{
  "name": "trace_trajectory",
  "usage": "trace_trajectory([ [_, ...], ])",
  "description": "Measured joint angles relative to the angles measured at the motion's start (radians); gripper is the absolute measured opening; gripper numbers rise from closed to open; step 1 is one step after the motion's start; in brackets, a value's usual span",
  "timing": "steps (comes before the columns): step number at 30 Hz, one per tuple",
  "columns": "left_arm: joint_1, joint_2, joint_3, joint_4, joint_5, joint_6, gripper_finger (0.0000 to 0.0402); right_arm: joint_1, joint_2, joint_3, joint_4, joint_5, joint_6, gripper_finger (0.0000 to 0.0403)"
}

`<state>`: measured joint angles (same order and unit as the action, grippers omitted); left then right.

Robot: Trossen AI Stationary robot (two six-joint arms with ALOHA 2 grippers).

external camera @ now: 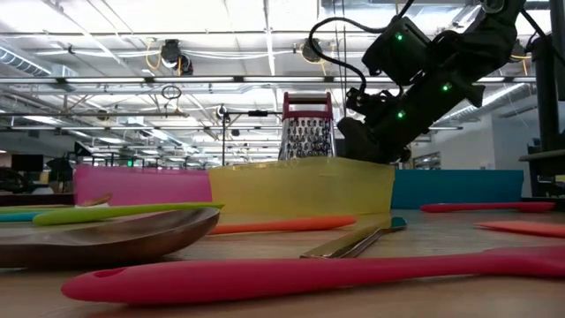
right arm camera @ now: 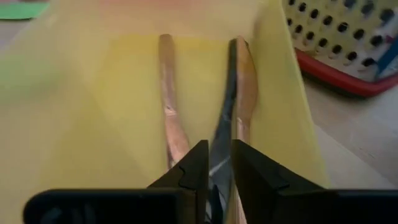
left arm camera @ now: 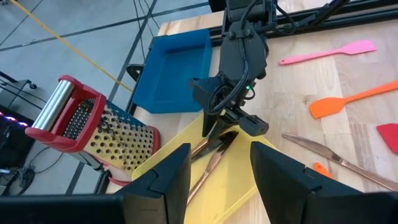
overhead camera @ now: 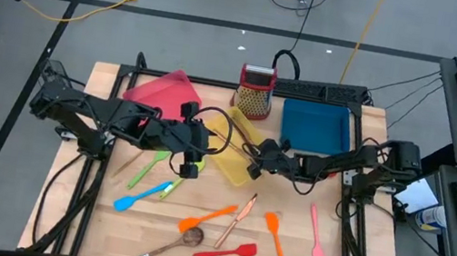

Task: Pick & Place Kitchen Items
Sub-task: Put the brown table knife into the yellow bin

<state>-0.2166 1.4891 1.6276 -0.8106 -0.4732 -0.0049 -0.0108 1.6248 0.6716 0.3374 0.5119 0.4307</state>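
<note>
The yellow tray [overhead camera: 234,152] stands mid-table and holds two copper-coloured cutlery pieces [right arm camera: 171,118] [right arm camera: 245,81] and a black knife [right arm camera: 222,134]. My right gripper [right arm camera: 221,168] reaches slanting down into the tray from the table's right, open by a narrow gap. The knife runs between its fingers, its far end on the tray floor. In the left wrist view the knife [left arm camera: 219,143] lies under that gripper [left arm camera: 227,124]. My left gripper [left arm camera: 221,180] hangs open above the tray's left side [overhead camera: 189,160], with nothing in it. My right gripper has the black knife's near end [right arm camera: 219,163] between its two fingers, which lie along it and slant down from the table's right. I cannot tell whether the fingers touch it. The knife's far part lies on the tray floor beside the copper pieces.
The pink tray [overhead camera: 161,92], the red-topped grater [overhead camera: 255,91] and the blue tray [overhead camera: 316,125] stand along the far side. Loose on the near half lie green [overhead camera: 148,170], blue [overhead camera: 139,197], orange [overhead camera: 205,216], red [overhead camera: 227,252] and pink [overhead camera: 316,234] utensils and a brown spoon [overhead camera: 168,247].
</note>
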Motion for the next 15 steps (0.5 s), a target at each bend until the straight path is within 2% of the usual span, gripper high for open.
trace_trajectory([
  [8,0.000,0.000,0.000,0.000,0.000,-0.001,0.0172,0.007,0.000,0.000,0.066,0.001,-0.088,0.0130],
  [15,0.000,0.000,0.000,-0.001,0.001,-0.001,0.0172,0.043,-0.001,0.000,0.105,0.010,-0.183,0.0143],
])
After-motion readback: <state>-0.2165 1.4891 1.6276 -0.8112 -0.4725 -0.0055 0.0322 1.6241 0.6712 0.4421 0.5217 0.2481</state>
